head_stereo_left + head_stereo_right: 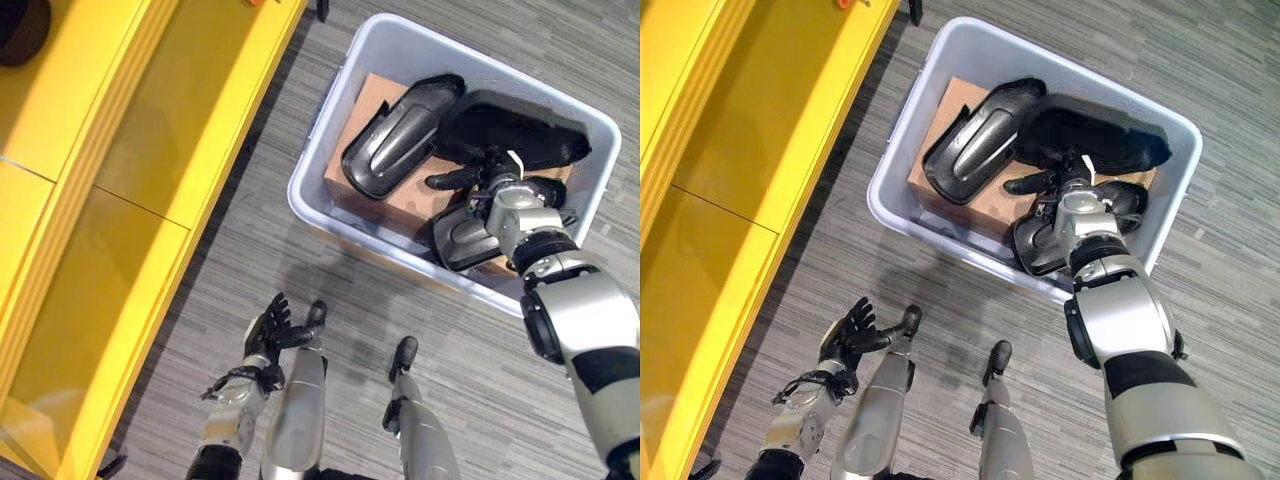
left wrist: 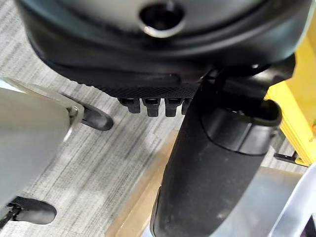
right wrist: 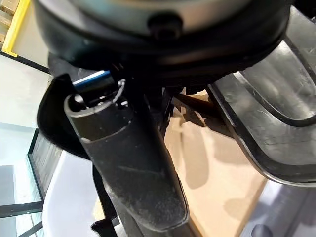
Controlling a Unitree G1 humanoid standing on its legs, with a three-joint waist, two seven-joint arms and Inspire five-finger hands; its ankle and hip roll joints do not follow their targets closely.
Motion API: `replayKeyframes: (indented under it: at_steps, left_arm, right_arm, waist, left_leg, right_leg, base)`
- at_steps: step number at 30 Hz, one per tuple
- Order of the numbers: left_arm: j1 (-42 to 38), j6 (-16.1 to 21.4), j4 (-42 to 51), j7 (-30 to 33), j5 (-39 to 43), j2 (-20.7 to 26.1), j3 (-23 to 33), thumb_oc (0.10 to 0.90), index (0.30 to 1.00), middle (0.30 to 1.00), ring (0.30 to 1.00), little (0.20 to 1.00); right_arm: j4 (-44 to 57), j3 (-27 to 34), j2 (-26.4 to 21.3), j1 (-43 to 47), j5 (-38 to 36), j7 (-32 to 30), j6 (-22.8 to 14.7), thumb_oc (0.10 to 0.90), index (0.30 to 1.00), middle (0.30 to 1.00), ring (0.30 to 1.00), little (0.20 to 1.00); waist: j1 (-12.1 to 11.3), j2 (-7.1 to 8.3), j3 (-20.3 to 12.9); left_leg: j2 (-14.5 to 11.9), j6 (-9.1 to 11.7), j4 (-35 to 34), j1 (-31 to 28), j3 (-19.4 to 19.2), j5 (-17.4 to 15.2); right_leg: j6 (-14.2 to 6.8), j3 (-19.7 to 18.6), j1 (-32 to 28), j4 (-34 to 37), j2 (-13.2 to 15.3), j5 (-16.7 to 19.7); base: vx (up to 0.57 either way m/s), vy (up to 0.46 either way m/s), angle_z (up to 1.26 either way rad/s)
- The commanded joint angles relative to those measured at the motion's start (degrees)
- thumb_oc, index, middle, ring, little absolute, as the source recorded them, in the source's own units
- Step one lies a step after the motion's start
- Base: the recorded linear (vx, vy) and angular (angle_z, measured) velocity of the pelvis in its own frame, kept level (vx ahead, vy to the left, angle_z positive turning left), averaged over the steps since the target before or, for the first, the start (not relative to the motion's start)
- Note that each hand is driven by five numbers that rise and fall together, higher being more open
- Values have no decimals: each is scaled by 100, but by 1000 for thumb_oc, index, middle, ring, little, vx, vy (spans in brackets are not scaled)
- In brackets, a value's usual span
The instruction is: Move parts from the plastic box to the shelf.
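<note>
A pale grey plastic box stands on the floor at the upper right. On brown cardboard inside it lie a long ribbed black part, a broad black part and a dark grey part. My right hand is down in the box, above the dark grey part and against the broad one, open, its thumb stretched toward the long part. The right wrist view shows the straight thumb over the cardboard and a ribbed part close by. My left hand hangs low over the floor, open and holding nothing.
The yellow shelf runs along the left side, its compartments bare. A dark round object sits on its far left corner. Grey striped carpet separates the shelf from the box.
</note>
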State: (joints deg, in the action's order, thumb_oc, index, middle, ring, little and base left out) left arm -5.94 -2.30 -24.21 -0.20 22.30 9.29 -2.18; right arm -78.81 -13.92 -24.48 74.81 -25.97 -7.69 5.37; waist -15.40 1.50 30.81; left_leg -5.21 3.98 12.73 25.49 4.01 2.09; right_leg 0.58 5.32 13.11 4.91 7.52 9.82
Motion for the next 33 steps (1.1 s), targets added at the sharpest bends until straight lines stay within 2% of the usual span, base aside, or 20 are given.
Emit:
replayKeyframes:
  at_steps: [1,8,15,25,33]
  left_arm:
    - [307,311,626,51,158,-55,-223,900,1000,1000,1000,1000]
    - [330,283,584,22,175,-32,-161,900,1000,1000,1000,1000]
    - [313,276,585,9,179,-36,-51,900,1000,1000,1000,1000]
    - [277,259,535,-39,103,-45,-20,900,1000,1000,1000,1000]
    - [239,235,412,-41,96,-25,49,900,1000,1000,1000,1000]
  right_arm:
    - [284,-397,-217,330,43,77,-190,900,1000,1000,1000,1000]
    - [595,-629,-267,52,265,194,-180,900,1000,1000,1000,1000]
    - [911,-1152,-652,-121,618,294,-237,900,1000,1000,1000,1000]
    - [889,-1704,-1012,-351,1141,436,-244,900,1000,1000,1000,1000]
    - [1237,-1701,-1078,-671,1176,468,-247,900,1000,1000,1000,1000]
  waist:
    - [48,-288,-102]
    - [166,-148,-102]
    - [349,29,-102]
    - [450,141,-102]
    - [557,202,-102]
  left_leg:
    - [-338,-11,-1270,-1013,-207,214]
    - [-381,17,-1286,-1059,-201,189]
    - [-439,31,-1379,-1212,-205,169]
    - [-463,27,-1499,-1445,-235,177]
    - [-500,11,-1593,-1679,-276,188]
  right_leg:
    - [97,77,-590,9,460,-429]
    - [87,33,-561,9,410,-402]
    - [59,-2,-568,9,362,-406]
    - [21,-53,-639,9,322,-396]
    - [4,-91,-734,9,300,-400]
  base:
    - [0,0,0]
    - [1,-16,-2]
    - [4,-16,0]
    - [1,-11,-1]
    - [-2,-7,-1]
